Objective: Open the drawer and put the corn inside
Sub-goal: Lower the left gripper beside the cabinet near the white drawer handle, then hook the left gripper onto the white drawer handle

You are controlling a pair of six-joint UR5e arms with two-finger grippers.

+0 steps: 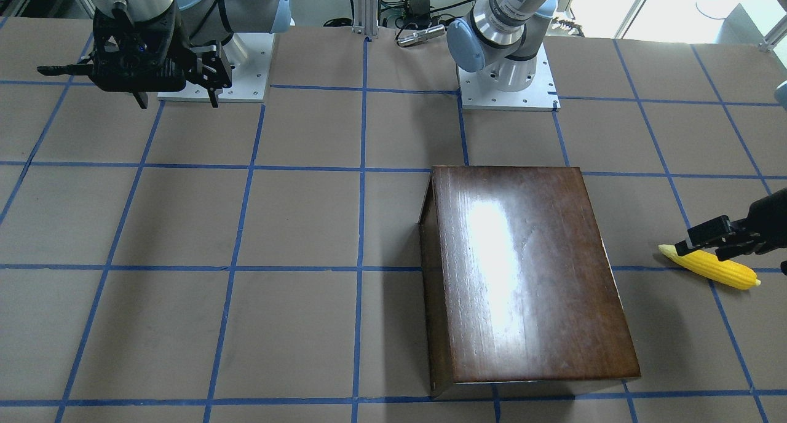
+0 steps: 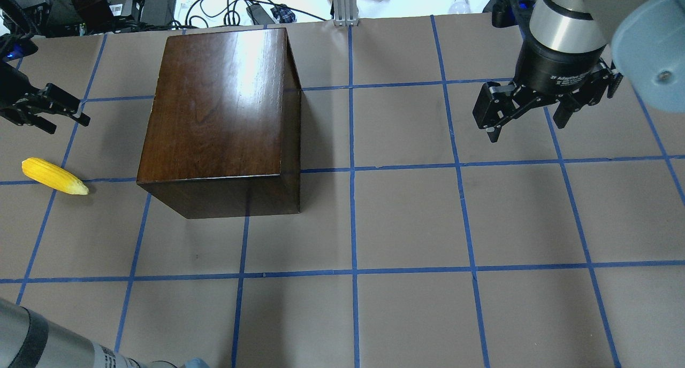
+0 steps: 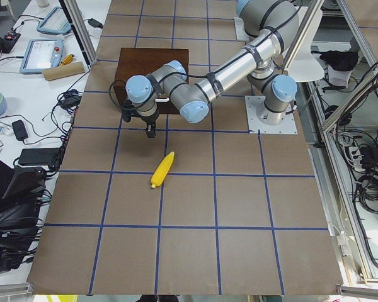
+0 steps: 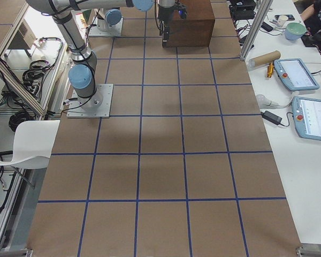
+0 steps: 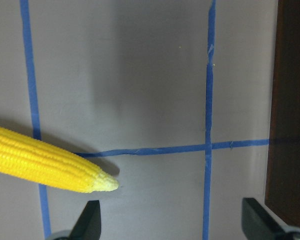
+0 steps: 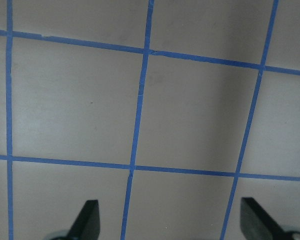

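The corn (image 2: 53, 176) lies on the table to the left of the dark-brown box (image 2: 219, 106); it also shows in the front view (image 1: 707, 268) and the left wrist view (image 5: 45, 165). The drawer is shut inside the box; no pale tray shows. My left gripper (image 2: 70, 126) is open and empty, hovering just beyond the corn, between it and the box; the wrist view shows its fingertips (image 5: 90, 220) wide apart beside the cob's tip. My right gripper (image 2: 527, 131) is open and empty, raised over the table's far right, well away from the box.
Blue tape lines grid the brown table (image 2: 406, 218). Cables and power bricks (image 2: 155, 7) lie past the far edge behind the box. The arm bases (image 1: 507, 94) stand on the robot's side. Screens and a cardboard tube (image 4: 265, 56) sit on a side bench.
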